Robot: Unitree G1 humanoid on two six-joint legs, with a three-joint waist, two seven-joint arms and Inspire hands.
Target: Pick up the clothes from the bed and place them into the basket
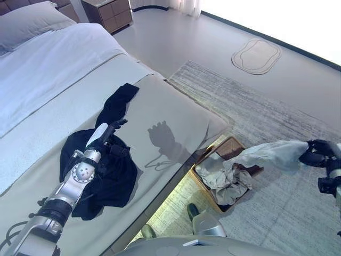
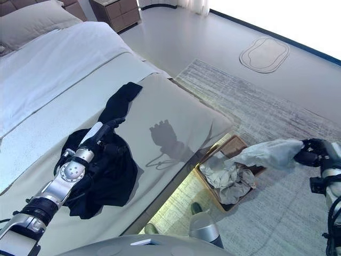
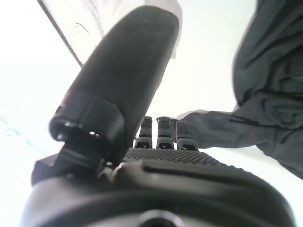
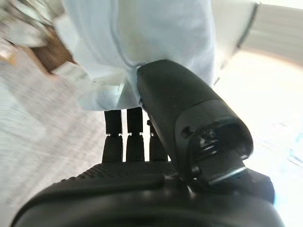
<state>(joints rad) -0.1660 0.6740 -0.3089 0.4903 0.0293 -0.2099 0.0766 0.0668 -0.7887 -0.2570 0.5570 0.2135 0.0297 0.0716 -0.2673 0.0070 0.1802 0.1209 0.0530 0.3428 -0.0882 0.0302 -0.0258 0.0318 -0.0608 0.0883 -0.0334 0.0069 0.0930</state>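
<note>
A black garment (image 1: 114, 181) lies crumpled on the beige bed cover (image 1: 170, 122), with one part stretched toward the far side of the bed. My left hand (image 1: 109, 136) hovers over it with fingers straight; the left wrist view shows the fingers (image 3: 161, 135) clear of the dark cloth (image 3: 270, 94). My right hand (image 1: 317, 153) is out over the rug, shut on a pale grey-blue garment (image 1: 272, 154) that trails down toward the brown basket (image 1: 230, 143). The basket stands on the floor beside the bed and holds pale clothes (image 1: 224, 178). In the right wrist view the pale cloth (image 4: 142, 33) sits between thumb and fingers (image 4: 128, 127).
A white duvet (image 1: 48, 69) and a grey pillow (image 1: 32, 24) cover the head of the bed. A wooden nightstand (image 1: 109, 12) stands behind. A grey rug (image 1: 266, 106) lies under the basket, and an oval mat (image 1: 257, 55) lies on the floor beyond.
</note>
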